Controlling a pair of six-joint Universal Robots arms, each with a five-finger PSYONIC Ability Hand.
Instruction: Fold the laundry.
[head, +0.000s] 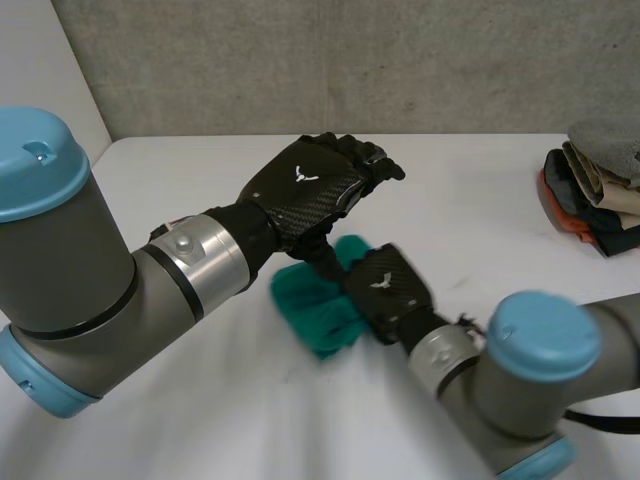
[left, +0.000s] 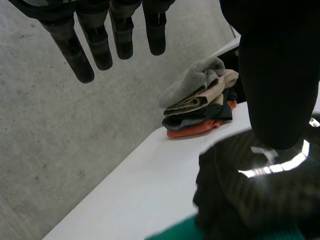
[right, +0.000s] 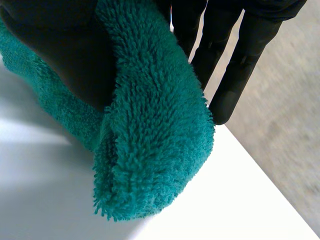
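folding the fluffy teal towel (head: 315, 305), mid white table (head: 480, 200)
my right hand (head: 390, 290) pinches its fold; i'd lay it edge to edge. my left hand (head: 310, 185) hovers empty, fingers straight.

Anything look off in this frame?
Nothing spilled or damaged. The teal towel lies bunched rather than flat, one fold pinched in the right hand. The left hand hangs open above it, holding nothing. The folded stack sits apart.

lab, bare concrete wall (head: 350, 60), white table (head: 480, 200)
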